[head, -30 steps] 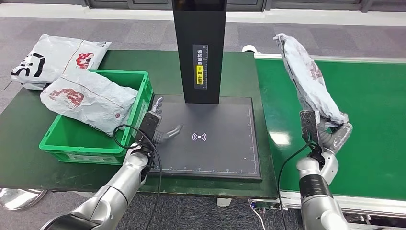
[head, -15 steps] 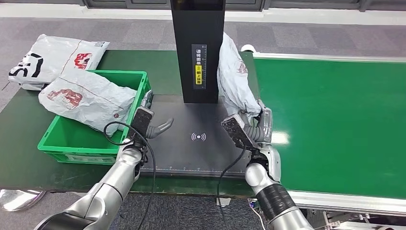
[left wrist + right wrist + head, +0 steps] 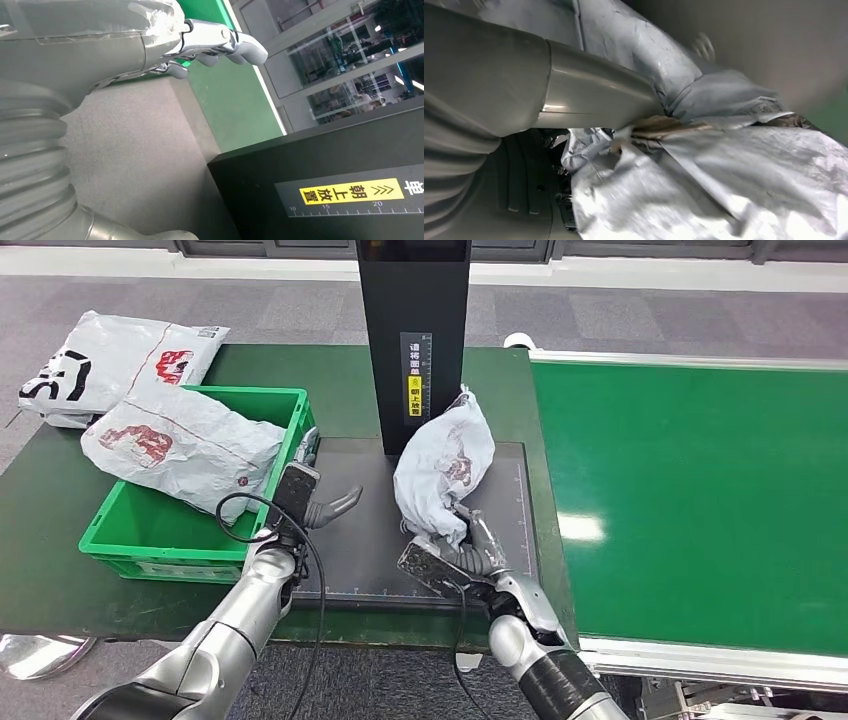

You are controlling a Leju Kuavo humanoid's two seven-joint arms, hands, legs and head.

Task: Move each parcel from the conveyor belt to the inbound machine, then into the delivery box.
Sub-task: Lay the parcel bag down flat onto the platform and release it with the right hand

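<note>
My right hand (image 3: 466, 549) grips the lower end of a crumpled grey parcel (image 3: 444, 467), which is now held above the black scan pad (image 3: 370, 530) of the inbound machine, beside its black post (image 3: 415, 340). Up close, the grey thumb (image 3: 589, 95) presses into the parcel's wrinkled film (image 3: 734, 185). My left hand (image 3: 318, 502) hovers over the pad's left edge, next to the green delivery box (image 3: 140, 540), holding nothing, fingers (image 3: 220, 42) extended. A grey parcel (image 3: 180, 445) lies across the box and another (image 3: 110, 360) sits on the table behind it.
The green conveyor belt (image 3: 700, 490) runs along the right of the pad. The dark green table (image 3: 40, 530) holds the box and the machine. The post's yellow label (image 3: 350, 192) is close to my left hand.
My right hand has carried the grey parcel from above the belt leftward to in front of the post and still holds it above the scan pad. My left hand has shifted slightly toward the box.
</note>
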